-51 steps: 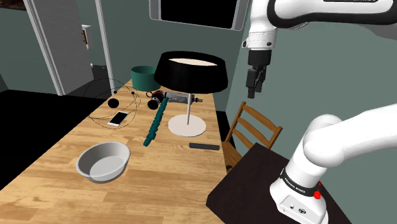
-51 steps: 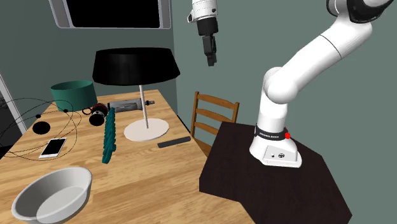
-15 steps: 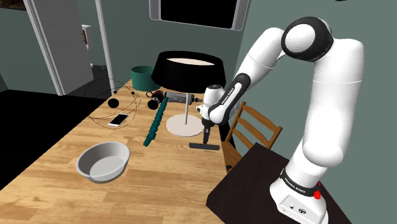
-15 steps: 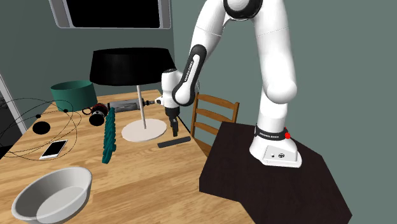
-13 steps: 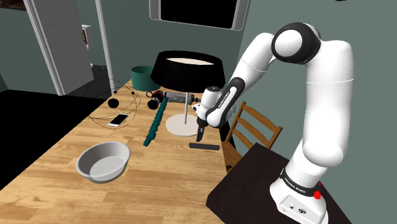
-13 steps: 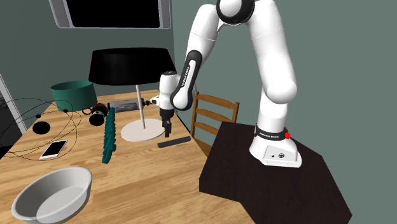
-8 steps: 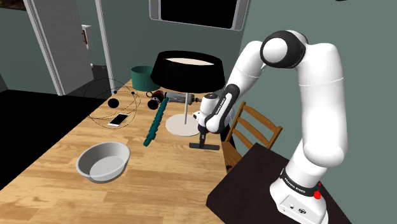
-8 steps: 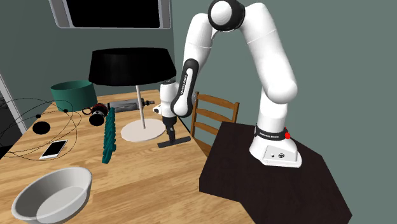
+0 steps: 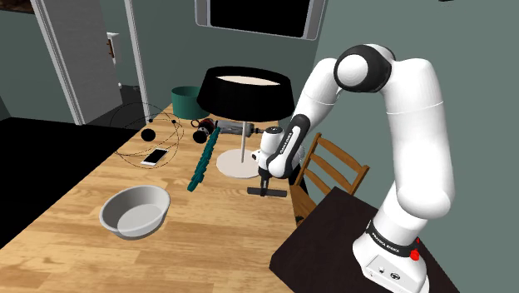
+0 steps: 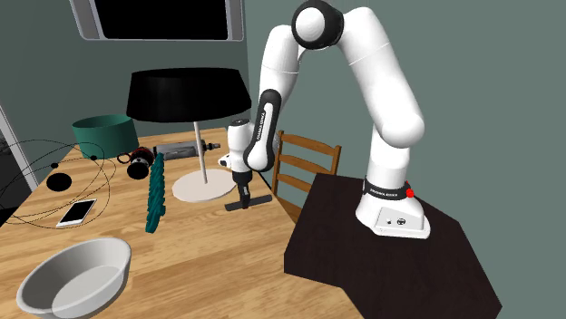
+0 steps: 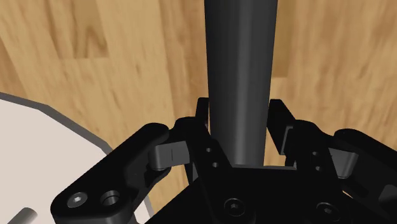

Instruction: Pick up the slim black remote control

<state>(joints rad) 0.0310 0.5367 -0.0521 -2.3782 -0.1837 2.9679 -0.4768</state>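
Note:
The slim black remote [image 9: 279, 193] lies flat on the wooden table [image 9: 83, 204] near its edge, just in front of the lamp's white base [image 9: 237, 166]. My gripper [image 9: 266, 185] points straight down onto the remote's middle. In the wrist view the remote [image 11: 242, 70] runs as a dark bar between my fingers [image 11: 202, 118], which press against its two long sides, so my gripper [image 11: 240, 124] is shut on it. From the second exterior view the remote [image 10: 262, 198] still rests on the tabletop under my gripper [image 10: 245, 194].
A lamp with a black shade [image 9: 245, 91] stands close behind the gripper. A teal toothed strip [image 9: 202, 162], a white phone [image 9: 155, 156] and a grey bowl [image 9: 135, 210] lie further along the table. A wooden chair [image 9: 337, 171] stands between table and stand.
The gripper came down the last bit onto the remote, and its fingers went from open to shut on the remote's sides. The remote has not moved.

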